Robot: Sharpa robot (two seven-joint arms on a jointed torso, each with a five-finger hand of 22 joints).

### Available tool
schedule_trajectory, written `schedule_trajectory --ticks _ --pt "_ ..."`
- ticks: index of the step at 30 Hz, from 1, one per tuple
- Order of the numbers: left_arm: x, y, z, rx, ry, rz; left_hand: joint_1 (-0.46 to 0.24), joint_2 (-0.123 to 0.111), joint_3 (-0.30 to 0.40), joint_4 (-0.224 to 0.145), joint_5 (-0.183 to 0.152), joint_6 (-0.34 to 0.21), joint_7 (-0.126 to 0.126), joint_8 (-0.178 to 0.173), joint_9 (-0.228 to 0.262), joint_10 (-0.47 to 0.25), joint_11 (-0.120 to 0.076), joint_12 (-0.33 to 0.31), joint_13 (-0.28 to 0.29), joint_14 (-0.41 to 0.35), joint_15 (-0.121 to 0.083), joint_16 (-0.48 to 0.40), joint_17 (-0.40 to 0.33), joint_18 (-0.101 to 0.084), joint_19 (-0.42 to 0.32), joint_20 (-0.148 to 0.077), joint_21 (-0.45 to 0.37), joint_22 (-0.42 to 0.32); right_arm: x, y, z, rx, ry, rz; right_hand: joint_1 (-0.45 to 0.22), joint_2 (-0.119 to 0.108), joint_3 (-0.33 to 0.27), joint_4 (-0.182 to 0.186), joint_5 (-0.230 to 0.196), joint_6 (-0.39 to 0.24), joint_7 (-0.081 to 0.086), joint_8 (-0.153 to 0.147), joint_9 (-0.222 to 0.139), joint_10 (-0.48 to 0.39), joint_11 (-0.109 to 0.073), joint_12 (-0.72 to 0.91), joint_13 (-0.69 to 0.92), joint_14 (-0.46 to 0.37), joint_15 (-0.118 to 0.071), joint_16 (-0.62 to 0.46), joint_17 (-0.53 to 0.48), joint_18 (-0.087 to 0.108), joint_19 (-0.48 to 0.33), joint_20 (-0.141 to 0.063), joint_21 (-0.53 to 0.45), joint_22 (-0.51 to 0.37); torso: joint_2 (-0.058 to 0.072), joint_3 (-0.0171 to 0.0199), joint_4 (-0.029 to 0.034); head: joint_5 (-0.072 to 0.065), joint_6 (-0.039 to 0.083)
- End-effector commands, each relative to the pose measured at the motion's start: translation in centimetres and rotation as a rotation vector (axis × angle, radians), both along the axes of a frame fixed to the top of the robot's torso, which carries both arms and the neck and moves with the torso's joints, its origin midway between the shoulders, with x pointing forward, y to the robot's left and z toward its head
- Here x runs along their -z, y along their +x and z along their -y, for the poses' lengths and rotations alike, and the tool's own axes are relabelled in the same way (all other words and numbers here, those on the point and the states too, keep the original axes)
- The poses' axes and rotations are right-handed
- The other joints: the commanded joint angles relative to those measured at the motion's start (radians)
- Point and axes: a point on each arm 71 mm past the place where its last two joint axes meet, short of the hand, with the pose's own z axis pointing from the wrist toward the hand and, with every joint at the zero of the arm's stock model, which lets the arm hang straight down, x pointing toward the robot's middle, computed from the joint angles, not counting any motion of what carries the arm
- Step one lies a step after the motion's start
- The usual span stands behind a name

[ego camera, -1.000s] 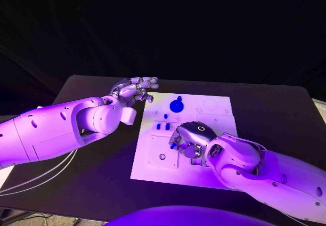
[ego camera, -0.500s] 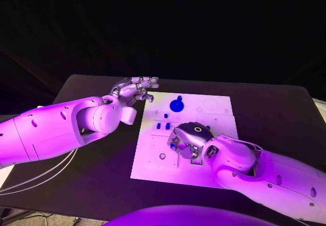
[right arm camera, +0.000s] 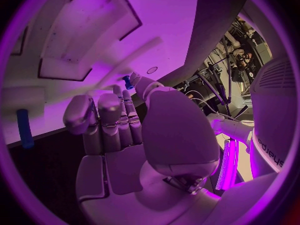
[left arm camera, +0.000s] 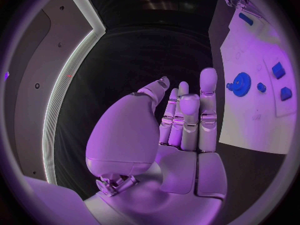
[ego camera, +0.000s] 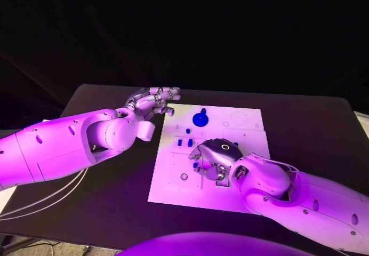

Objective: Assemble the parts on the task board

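The white task board lies mid-table. A blue gear sits near its far edge, with two small blue pieces side by side closer in. My right hand hovers low over the board's middle with its fingers curled down. In the right wrist view, thumb and fingers are parted around a small blue peg standing on the board. My left hand hangs off the board's far left corner, fingers straight and holding nothing. The left wrist view shows that hand beside the gear.
Recessed slots and round holes mark the board around my right hand. Another blue piece stands at the board's edge in the right wrist view. Bare black table surrounds the board on all sides.
My right hand has crept slightly nearer and lower over the board's middle. The left arm has stayed in place.
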Motion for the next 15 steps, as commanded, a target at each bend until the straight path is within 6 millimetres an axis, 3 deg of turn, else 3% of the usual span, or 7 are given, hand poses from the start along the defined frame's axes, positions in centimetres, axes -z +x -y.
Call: schedule_trajectory --ticks 1,3,7,15 --pt "-0.1 0.0 0.2 0.022 -0.014 0.0 0.007 -0.003 -0.008 0.002 0.002 -0.01 0.001 -0.003 -0.001 -0.009 0.001 0.004 0.001 -0.003 0.005 -0.002 -0.001 0.016 -0.003 0.007 -0.004 -0.002 -0.1 0.1 0.6 0.034 0.046 0.005 0.011 -0.005 -0.081 0.014 0.001 -0.018 -0.003 0.0 0.001 -0.02 0.001 0.025 0.005 -0.011 0.0 -0.037 -0.042 0.012 -0.015 0.004 -0.028 -0.036 0.0 0.0017 -0.0003 -0.003 0.003" --pt "-0.1 0.0 0.2 0.023 -0.014 -0.001 0.005 -0.003 -0.01 0.003 0.001 -0.011 0.002 -0.003 -0.001 -0.01 0.002 0.005 0.001 -0.003 0.005 -0.002 -0.002 0.016 -0.003 0.007 -0.005 -0.003 -0.5 0.0 0.8 0.035 0.076 0.006 0.017 0.0 -0.106 0.02 0.005 -0.014 0.005 0.001 0.002 -0.024 0.0 0.035 0.006 -0.012 -0.001 -0.045 -0.052 0.013 -0.016 0.004 -0.034 -0.044 -0.001 0.0013 0.0007 -0.006 0.006" --pt "0.0 0.0 0.1 0.023 -0.013 -0.002 0.005 -0.003 -0.012 0.004 0.001 -0.012 0.002 -0.003 -0.001 -0.012 0.002 0.006 0.001 -0.003 0.006 -0.001 -0.002 0.016 -0.003 0.007 -0.006 -0.003 -1.9 -0.1 1.8 0.044 0.125 0.009 0.032 0.006 -0.148 0.028 0.021 -0.006 0.005 0.003 0.004 -0.019 -0.004 0.059 0.006 -0.009 -0.005 -0.046 -0.058 0.012 -0.011 0.001 -0.037 -0.045 -0.002 -0.0004 0.0006 -0.01 0.01" --pt "0.0 0.1 -0.1 0.018 -0.01 -0.004 0.005 -0.003 -0.012 0.004 0.001 -0.013 0.002 -0.003 -0.001 -0.012 0.002 0.006 0.001 -0.004 0.006 -0.001 -0.002 0.016 -0.003 0.008 -0.006 -0.004 -5.1 0.4 4.8 0.092 0.148 0.026 0.047 0.021 -0.166 0.038 0.028 0.011 0.006 0.004 0.005 0.009 -0.014 0.094 0.007 0.002 -0.013 -0.041 -0.056 0.009 0.006 -0.006 -0.029 -0.031 0.0 0.0008 -0.0035 -0.017 0.021"
